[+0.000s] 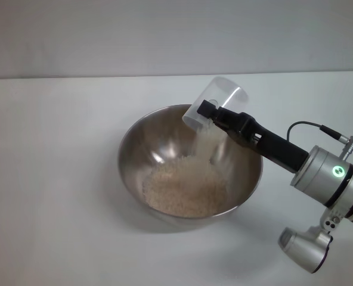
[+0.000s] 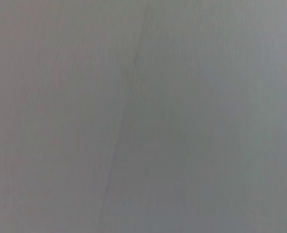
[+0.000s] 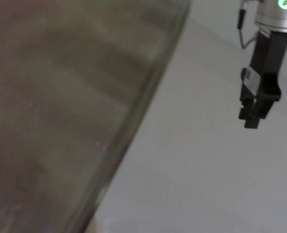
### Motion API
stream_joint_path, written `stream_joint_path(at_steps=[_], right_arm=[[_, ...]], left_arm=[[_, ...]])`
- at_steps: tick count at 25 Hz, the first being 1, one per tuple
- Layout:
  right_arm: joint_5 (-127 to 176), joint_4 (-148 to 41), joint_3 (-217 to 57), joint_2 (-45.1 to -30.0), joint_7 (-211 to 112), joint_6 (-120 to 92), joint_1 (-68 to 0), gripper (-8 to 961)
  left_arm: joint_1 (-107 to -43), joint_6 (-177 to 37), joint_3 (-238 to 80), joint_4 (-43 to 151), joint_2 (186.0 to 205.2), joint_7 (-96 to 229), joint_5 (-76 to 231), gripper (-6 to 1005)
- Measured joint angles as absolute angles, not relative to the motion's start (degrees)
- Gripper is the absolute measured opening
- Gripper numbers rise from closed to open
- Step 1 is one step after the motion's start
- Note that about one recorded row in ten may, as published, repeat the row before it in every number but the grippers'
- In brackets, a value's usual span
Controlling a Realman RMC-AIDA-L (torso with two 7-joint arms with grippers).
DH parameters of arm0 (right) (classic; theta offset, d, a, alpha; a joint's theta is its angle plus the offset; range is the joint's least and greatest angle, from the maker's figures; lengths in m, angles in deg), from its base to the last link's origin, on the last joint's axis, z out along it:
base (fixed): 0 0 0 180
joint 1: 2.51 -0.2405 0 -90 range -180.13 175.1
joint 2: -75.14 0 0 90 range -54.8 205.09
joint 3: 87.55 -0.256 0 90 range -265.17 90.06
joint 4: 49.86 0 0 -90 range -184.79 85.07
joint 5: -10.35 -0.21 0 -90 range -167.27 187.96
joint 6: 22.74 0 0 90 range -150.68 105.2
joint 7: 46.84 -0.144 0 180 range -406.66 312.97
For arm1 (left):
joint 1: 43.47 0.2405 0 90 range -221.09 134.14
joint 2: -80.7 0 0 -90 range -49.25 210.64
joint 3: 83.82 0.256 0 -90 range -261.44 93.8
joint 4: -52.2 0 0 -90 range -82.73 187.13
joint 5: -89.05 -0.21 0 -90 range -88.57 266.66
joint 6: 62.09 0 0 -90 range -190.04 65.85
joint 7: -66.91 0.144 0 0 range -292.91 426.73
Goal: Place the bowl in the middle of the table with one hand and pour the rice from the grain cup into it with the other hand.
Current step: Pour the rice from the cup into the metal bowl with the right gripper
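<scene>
**Now pouring: rice streams from the tipped cup into the bowl**

Right at the centre of the scene the rice [image 1: 185, 189] forms a cream-coloured mound on the floor of the bowl [image 1: 138, 149], with a thin stream falling onto it from above. The bowl sits on the white table [image 1: 51, 179] about midway across, which suits the task's demand for a central spot and leaves the cup a wide, deep target.

Over the bowl's far-right rim hangs the grain cup [image 1: 221, 101], tilted steeply so its mouth points down and inward. That tilt looks chosen to keep the falling grains inside the steel wall, not on the tabletop. The cup appears nearly drained, so the pour seems close to finished.

The right gripper [image 1: 215, 116] reaches in from the near right, its dark fingers clamped on the cup at the low side by the rim, which lets the wrist roll the cup without blocking its mouth.

The left gripper [image 3: 255, 114] shows only in the right wrist view, hanging above bare table well apart from the bowl, out of the way; whether its fingers are apart or together cannot be told. The left wrist view shows only plain surface.
</scene>
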State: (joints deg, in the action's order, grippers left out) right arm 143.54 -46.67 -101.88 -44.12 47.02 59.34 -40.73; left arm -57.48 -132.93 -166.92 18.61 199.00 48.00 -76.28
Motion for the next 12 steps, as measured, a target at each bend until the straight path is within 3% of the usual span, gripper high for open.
stream_joint_path(at_steps=[12], right_arm=[[143.6, -46.6, -101.9, -44.13, 53.0, 59.6, -40.6, 17]], left_arm=[[-57.1, -133.2, -166.9, 18.0, 199.08, 47.3, -76.3, 291]])
